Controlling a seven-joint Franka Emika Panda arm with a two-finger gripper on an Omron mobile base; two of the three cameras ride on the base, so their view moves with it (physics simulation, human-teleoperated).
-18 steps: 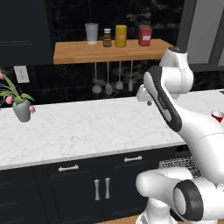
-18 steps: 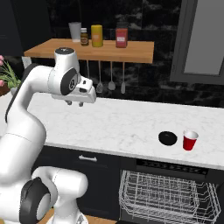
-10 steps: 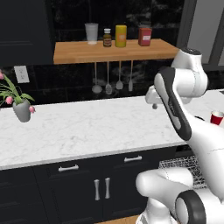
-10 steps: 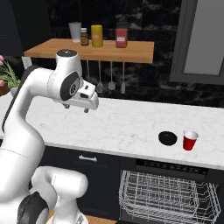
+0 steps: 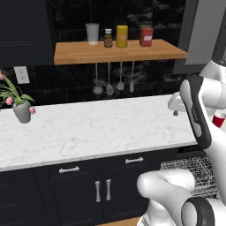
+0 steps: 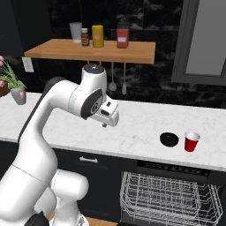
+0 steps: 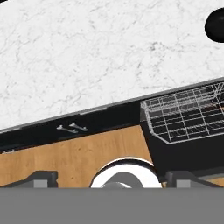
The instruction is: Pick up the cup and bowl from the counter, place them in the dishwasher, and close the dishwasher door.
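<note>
The small red cup (image 6: 191, 141) stands on the white marble counter (image 6: 137, 128) near its right end, with the black bowl (image 6: 169, 139) just left of it. My gripper (image 6: 105, 125) hangs open and empty over the counter's middle, well left of both. In the hand view its fingertips (image 7: 41, 177) stand wide apart, and the bowl (image 7: 216, 24) shows at the top right. From the left base view the cup (image 5: 218, 120) peeks out behind my arm, right of the gripper (image 5: 175, 113). The dishwasher (image 6: 167, 201) is open below the counter, its wire rack pulled out over the lowered dishwasher door (image 7: 183, 151).
A wooden wall shelf (image 6: 92, 49) holds a tumbler and jars, with utensils (image 6: 118, 84) hanging under it. A potted pink flower (image 5: 20, 106) stands at the counter's left end. Dark cabinets with silver handles (image 5: 102, 190) sit left of the dishwasher.
My arm has swung to the right over the counter, carrying the gripper closer to the bowl and cup. Cup and bowl have not moved.
</note>
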